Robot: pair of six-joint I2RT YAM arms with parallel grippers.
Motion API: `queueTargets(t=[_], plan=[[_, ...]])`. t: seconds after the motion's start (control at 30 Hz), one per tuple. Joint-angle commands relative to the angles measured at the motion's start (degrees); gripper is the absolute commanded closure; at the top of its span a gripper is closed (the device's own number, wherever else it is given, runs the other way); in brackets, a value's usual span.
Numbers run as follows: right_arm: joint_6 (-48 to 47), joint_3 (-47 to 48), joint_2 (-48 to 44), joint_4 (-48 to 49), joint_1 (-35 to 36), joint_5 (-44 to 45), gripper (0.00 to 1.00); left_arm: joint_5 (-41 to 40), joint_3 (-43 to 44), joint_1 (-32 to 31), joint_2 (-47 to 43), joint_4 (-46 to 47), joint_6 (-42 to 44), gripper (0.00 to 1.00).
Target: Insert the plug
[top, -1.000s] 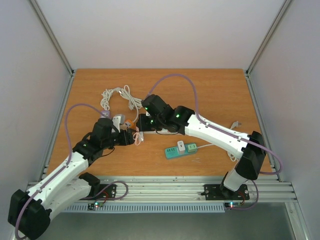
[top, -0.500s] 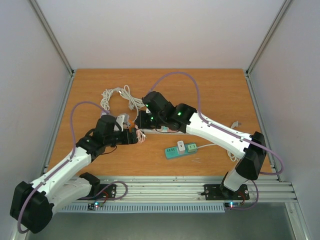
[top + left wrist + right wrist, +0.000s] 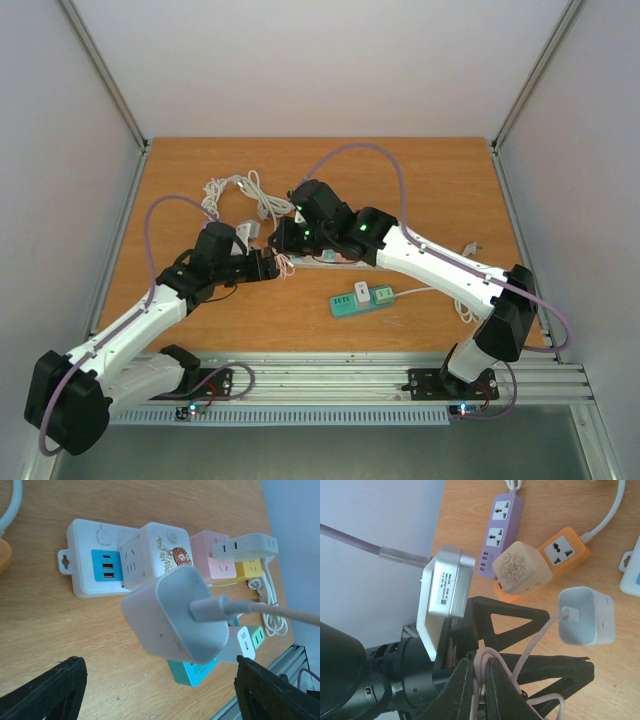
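Right gripper pinches the floppy cord, left gripper gapes open; I'd grab the light-looking plug's flat sides, above the power strip.

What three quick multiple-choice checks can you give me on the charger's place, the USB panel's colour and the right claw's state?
1. Where is the white charger?
A plugged into a socket
B dangling in front of the left claw
C clamped by its body in the right claw

2. What colour is the USB panel on the white power strip?
A blue
B red
C black

3. What state is the right claw in?
A open
B shut on the charger body
C shut on the pink cable

Key: B, it hangs by its cable. A, there is blue around the ports. C, the fingers pinch the cable.
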Motion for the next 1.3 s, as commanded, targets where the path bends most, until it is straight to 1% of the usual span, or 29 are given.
queueTargets(t=[0.0, 0.1, 0.17, 0.23, 0.3, 0.4, 0.43, 0.5, 0.63, 0.67, 0.77, 0.83, 0.87, 0.9, 0.97, 1.0, 1.03, 1.1, 1.2, 1.27], plan=[[2.94, -0.77, -2.05, 5.24, 1.76, -9.63, 0.96, 3.72, 2.13, -0.02, 1.38, 7.95, -1.98, 0.2], [4.08, -1.19, -2.64, 6.91, 1.76, -10.7, 0.96, 5.9, 1.91, 0.0, 0.88, 8.5, 1.16, 0.2], [4.41, -0.97, -3.27, 6.68, 1.76, -10.77, 0.95, 4.88, 1.04, 0.0, -0.55, 8.94, 4.9, 0.21], [4.34, -0.49, -3.84, 5.55, 1.76, -10.48, 0.95, 2.12, -0.49, -0.05, -2.53, 10.25, 9.49, 0.21], [4.23, 0.11, -4.27, 3.87, 1.76, -10.25, 0.95, 3.05, -1.42, -0.05, -4.96, 13.33, 12.64, 0.22], [4.33, 0.91, -4.59, 2.03, 1.76, -11.04, 0.95, 4.6, -3.34, -0.04, -7.8, 20.83, 15.7, 0.22], [4.46, 1.24, -4.6, 1.78, 1.76, -11.42, 0.95, 4.95, -3.43, -0.08, -8.37, 21.16, 16.22, 0.22], [4.39, 1.78, -4.59, 1.11, 1.76, -12.48, 0.95, 6.53, -2.32, -0.05, -8.38, 20.55, 17.78, 0.21], [4.07, 2.48, -5.15, 0.33, 1.76, -13.79, 0.95, 9.76, 1.36, -0.03, -6.53, 13.99, 21.05, 0.22], [4.1, 2.43, -5.48, 0.31, 1.77, -13.95, 0.95, 10.77, 1.81, -0.08, -6.12, 13.19, 21.58, 0.25], [3.9, 1.92, -6.69, 0.16, 1.76, -13.83, 0.95, 13.91, 2.9, -0.07, -5.94, 10.97, 23.38, 0.39], [3.85, 1.51, -7.29, 0.09, 1.76, -13.72, 0.95, 16.16, 2.45, -0.08, -6.29, 11.9, 23.14, 0.47], [3.81, 1.45, -7.57, 0.07, 1.76, -13.72, 0.95, 17.26, 2.09, -0.09, -6.4, 12.72, 22.53, 0.48], [3.79, 1.44, -7.71, 0.06, 1.76, -13.88, 0.95, 18.29, 1.76, -0.09, -6.45, 13.25, 21.88, 0.47], [3.62, 1.44, -7.97, -0.03, 1.76, -14.05, 0.95, 20.25, 1.76, -0.08, -6.28, 13.17, 19.9, 0.35], [3.53, 1.44, -8.1, -0.08, 1.76, -14.17, 0.95, 21.0, 1.97, -0.09, -5.99, 12.62, 19.58, 0.32], [3.51, 1.44, -8.23, -0.17, 1.76, -14.23, 0.94, 21.15, 2.37, -0.08, -5.67, 11.59, 19.4, 0.3], [3.42, 1.37, -8.52, -0.27, 1.75, -14.25, 0.94, 21.31, 3.11, -0.09, -5.12, 9.62, 19.66, 0.3], [3.42, 1.31, -8.72, -0.3, 1.76, -14.21, 0.94, 22.21, 3.6, -0.09, -4.68, 8.34, 20.08, 0.37], [3.33, 1.27, -8.77, -0.45, 1.76, -13.9, 0.94, 22.63, 3.34, -0.09, -5.01, 8.57, 19.92, 0.49]])
